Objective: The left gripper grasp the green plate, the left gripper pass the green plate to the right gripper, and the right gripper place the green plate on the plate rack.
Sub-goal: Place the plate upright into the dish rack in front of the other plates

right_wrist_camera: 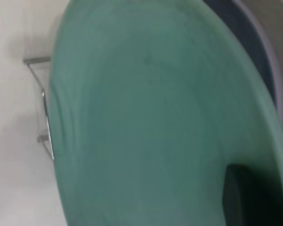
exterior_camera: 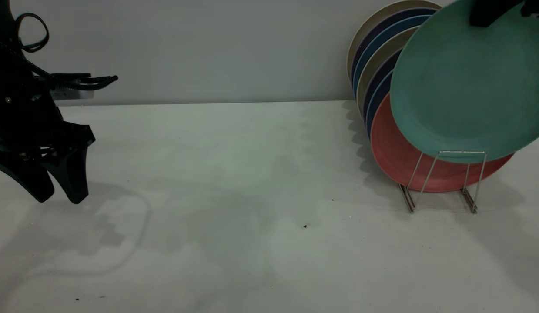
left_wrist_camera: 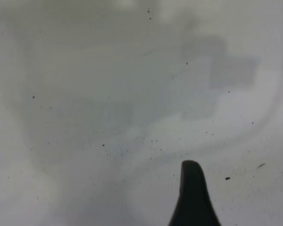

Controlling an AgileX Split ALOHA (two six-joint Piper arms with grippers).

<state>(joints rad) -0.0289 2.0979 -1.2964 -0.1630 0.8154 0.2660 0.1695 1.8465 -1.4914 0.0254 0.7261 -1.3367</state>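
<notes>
2 grippers are seen. At 9 o'clock in the exterior view, the left gripper hangs just above the table, its fingers spread wide, holding nothing. At 2 o'clock, the green plate is pinched at its upper rim by the right gripper, tilted, directly above the plate rack, its lower edge just behind the front loop, apparently not yet seated.

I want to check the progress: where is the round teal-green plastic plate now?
In the exterior view the round teal-green plastic plate hangs at upper right, gripped at its top rim by the right pincer, before the salmon-pink plate and above the silver wire rack.
</notes>
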